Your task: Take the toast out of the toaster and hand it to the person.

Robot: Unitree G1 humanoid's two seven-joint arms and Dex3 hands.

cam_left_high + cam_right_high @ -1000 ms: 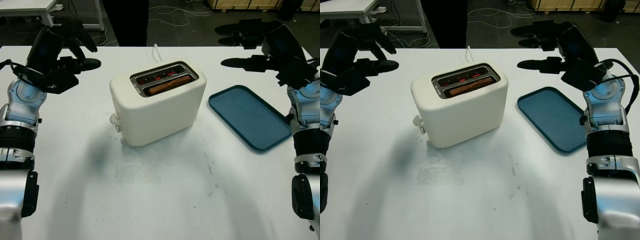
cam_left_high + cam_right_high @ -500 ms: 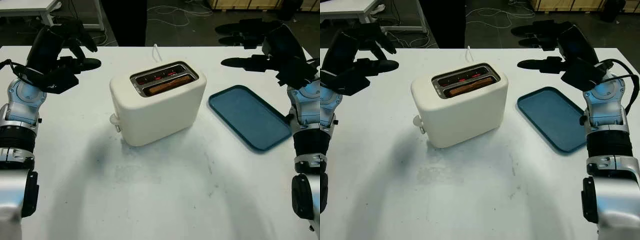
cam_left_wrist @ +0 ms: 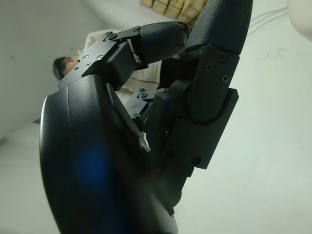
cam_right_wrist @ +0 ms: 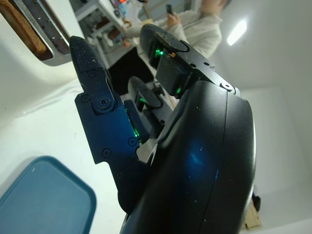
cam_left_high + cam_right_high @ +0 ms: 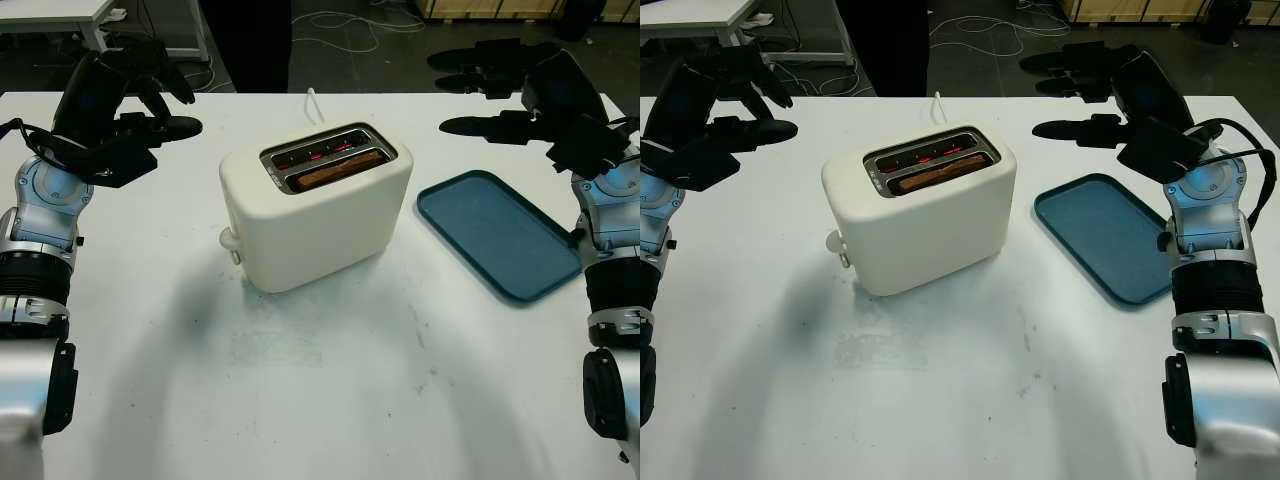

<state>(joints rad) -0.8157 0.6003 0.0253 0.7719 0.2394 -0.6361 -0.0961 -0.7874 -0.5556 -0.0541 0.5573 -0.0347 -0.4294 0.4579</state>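
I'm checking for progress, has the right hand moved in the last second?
Yes, barely: the right hand has edged slightly toward the toaster, judged against the blue tray, and remains open above the table's far edge.

Toast (image 5: 338,168) mostly hidden inside toaster (image 5: 315,215); person (image 5: 248,40) cut off at top edge

The toaster (image 5: 315,215) stands mid-table (image 5: 320,400) with the toast (image 5: 338,168) in its nearer slot. A tray (image 5: 497,233) lies at three o'clock, just beside it. A person (image 5: 247,40) stands at twelve, behind the table.
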